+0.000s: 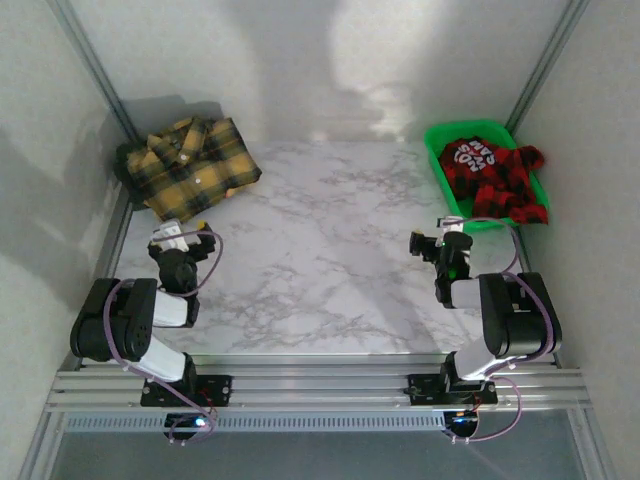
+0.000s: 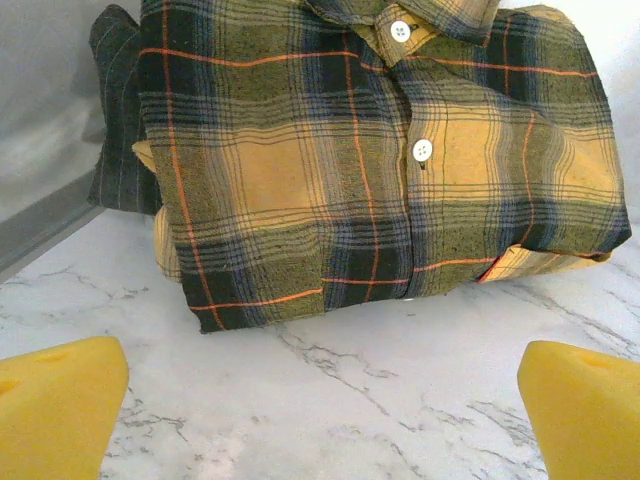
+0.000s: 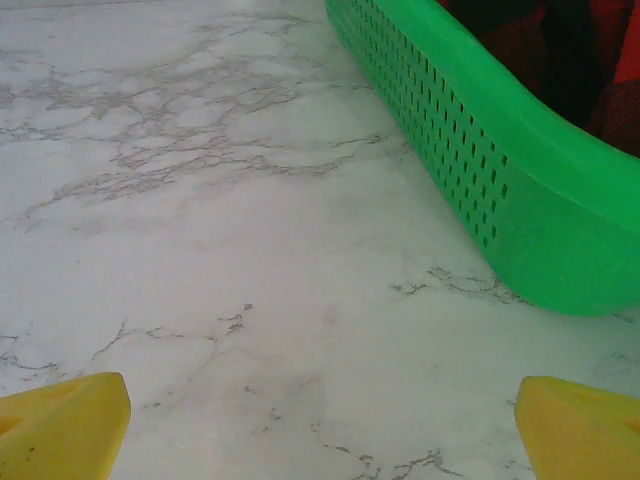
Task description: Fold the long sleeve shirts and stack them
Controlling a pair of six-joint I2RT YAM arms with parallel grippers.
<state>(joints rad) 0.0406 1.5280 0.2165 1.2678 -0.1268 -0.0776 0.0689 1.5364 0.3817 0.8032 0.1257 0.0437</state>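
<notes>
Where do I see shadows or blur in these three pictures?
Top external: soft shadows lie on the back wall behind the yellow shirt. Left wrist: shirt sharp, the near fingertips slightly blurred. Right wrist: even light, green tray sharp.

You have one bit of writing: white letters on the red shirt's [image 1: 505, 175] black patch [image 1: 476, 157], beyond the right gripper's [image 1: 432, 238] jaws, too small to read.
</notes>
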